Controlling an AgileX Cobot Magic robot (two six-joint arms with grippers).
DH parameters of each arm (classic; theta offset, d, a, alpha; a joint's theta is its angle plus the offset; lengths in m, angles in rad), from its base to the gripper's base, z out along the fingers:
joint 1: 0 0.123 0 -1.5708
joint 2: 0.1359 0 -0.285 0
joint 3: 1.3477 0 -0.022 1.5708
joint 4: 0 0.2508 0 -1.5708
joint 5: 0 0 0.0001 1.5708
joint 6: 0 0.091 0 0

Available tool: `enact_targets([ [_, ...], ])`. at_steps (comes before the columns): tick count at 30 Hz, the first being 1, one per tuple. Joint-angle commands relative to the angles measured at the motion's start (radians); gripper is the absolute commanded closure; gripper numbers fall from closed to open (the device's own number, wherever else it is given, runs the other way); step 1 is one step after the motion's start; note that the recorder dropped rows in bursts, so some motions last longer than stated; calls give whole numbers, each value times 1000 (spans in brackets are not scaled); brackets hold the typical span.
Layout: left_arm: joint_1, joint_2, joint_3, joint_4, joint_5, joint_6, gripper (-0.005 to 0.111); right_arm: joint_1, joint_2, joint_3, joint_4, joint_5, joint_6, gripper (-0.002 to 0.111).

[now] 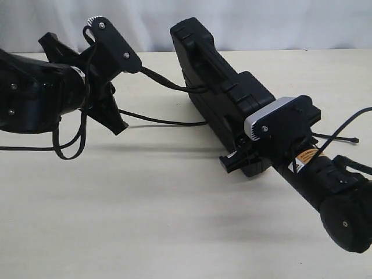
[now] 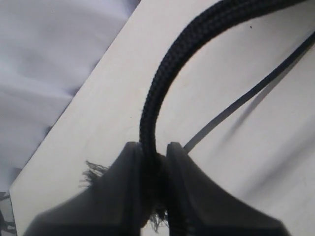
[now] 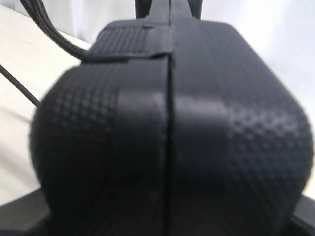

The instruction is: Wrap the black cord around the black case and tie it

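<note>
The flat rectangular matte black plastic case (image 1: 210,72) is held up above the pale cream tabletop (image 1: 174,226), running from about 12 o'clock toward 4 o'clock in the exterior view, with its ribbed panels and latches facing up. The right gripper (image 1: 241,157), coming in from 4 o'clock, is clamped on the case's near end. In its wrist view the dimpled end of the case fills the picture, so the fingers themselves are hard to make out. The left gripper (image 2: 154,153), at 10 o'clock, has its fingers (image 2: 129,169) pressed together on the long thin black braided cord (image 1: 165,81), with frayed fibres (image 2: 93,171) sticking out beside them. From there the cord arcs toward 3 o'clock and meets the case's side. A thinner stretch (image 1: 163,121) runs below it, reaching the foot of the case.
</note>
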Motion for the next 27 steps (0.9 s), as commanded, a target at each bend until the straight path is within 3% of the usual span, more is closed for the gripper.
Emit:
enact_targets([
  [1, -7, -14, -29, 17, 68, -26, 107, -3, 9, 6, -11, 109, 29, 104],
  [15, -11, 3, -32, 121, -66, -264, 107, -3, 9, 4, -36, 112, 65, 104],
  [21, -39, 87, -32, 206, 66, -325, 107, -3, 9, 4, -52, 113, 80, 104],
  [27, -48, 89, -32, 331, 58, -499, 107, -3, 9, 4, -52, 132, 108, 104],
])
